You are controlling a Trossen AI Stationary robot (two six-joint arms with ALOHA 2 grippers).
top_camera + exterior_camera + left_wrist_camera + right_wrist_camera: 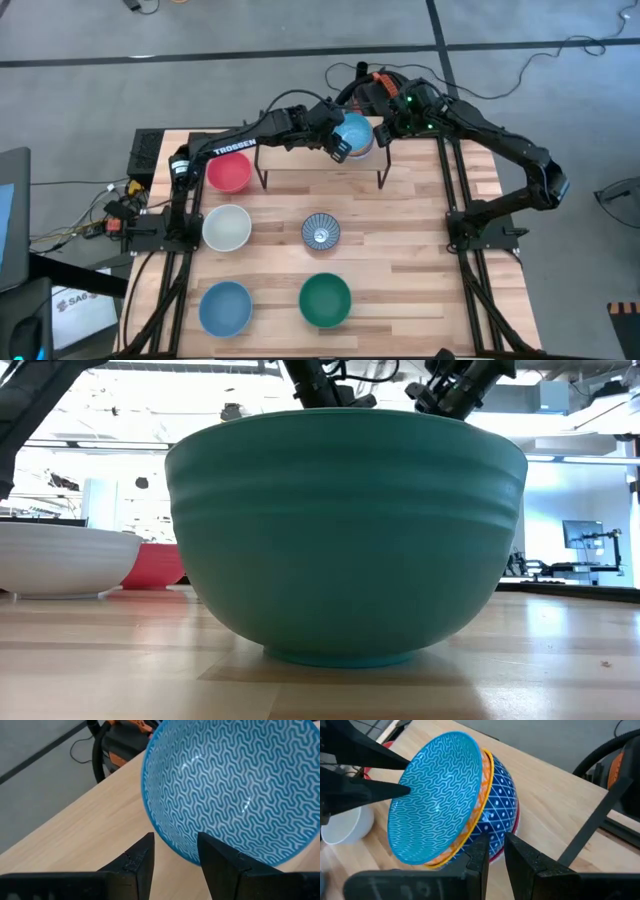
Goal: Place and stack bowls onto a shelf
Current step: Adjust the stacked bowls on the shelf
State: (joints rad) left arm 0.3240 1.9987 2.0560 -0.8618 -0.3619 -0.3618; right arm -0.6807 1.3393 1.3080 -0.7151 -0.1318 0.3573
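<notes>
Light falls evenly from overhead. From above, the worktop (pixel 400 230) is bright, with only short, soft shadows under the bowls. At table height the room behind glares nearly white through the windows, and the green bowl (pixel 345 530) stands backlit against it, sharp at the wall, with only a faint shadow under its foot. A pale sheen lies across the wood there. In the wrist views small highlights glint inside the blue bowl (pixel 240 790), and the near claw fingers are dark and soft-edged.
</notes>
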